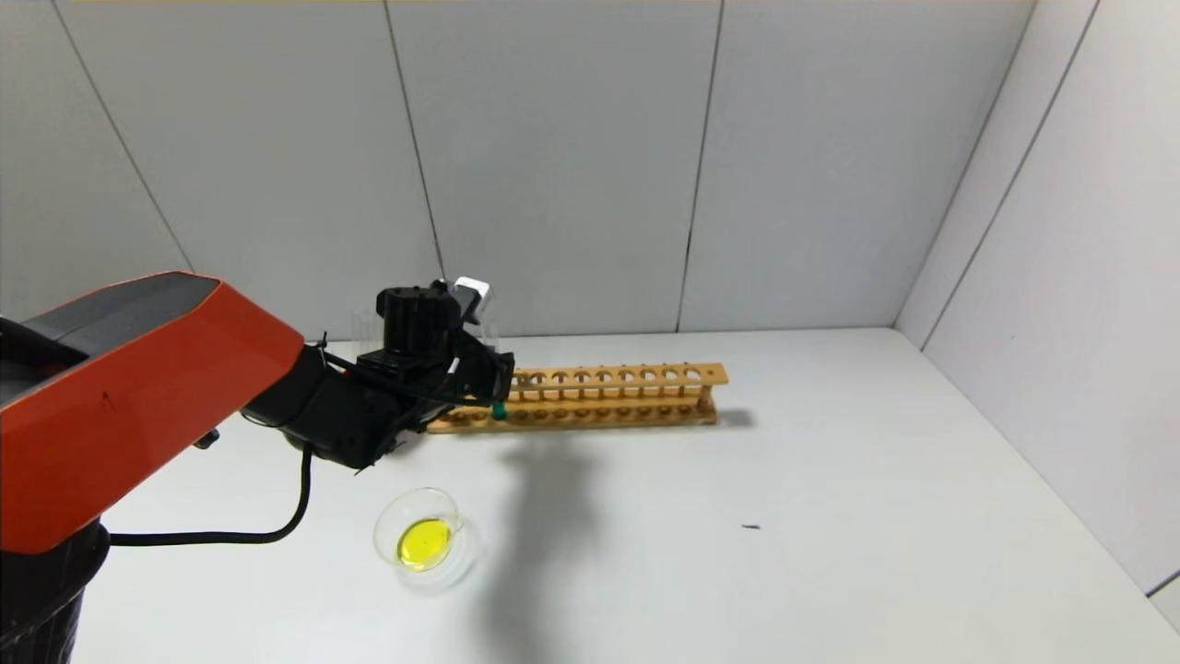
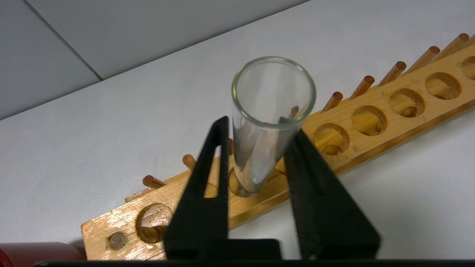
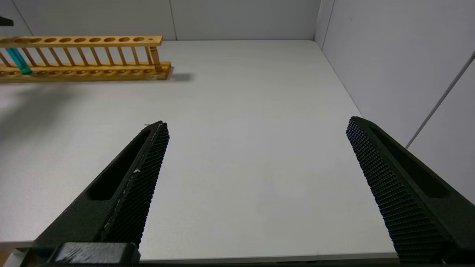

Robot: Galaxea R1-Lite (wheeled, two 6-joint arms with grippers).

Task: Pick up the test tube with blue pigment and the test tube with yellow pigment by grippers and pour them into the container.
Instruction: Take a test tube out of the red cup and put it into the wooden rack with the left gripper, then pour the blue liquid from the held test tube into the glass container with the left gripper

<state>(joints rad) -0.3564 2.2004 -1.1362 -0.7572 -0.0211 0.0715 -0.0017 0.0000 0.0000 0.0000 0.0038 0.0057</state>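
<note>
The test tube with blue pigment (image 1: 499, 410) stands upright in a wooden rack (image 1: 618, 376), near its left end. Its teal liquid shows in the right wrist view (image 3: 18, 61). My left gripper (image 1: 499, 383) is at the rack. In the left wrist view its black fingers (image 2: 207, 178) close on both sides of the clear tube (image 2: 267, 122), which still sits in its hole. The container (image 1: 387, 530), a shallow glass dish in front of the rack, holds yellow liquid. The test tube with yellow pigment is not visible. My right gripper (image 3: 256, 122) is open and empty over bare table.
The rack (image 2: 352, 148) has many empty holes to the right of the held tube. A dark red cup (image 2: 37, 254) sits by the rack's left end. A small dark speck (image 1: 751, 527) lies on the white table. Grey walls close the back and right.
</note>
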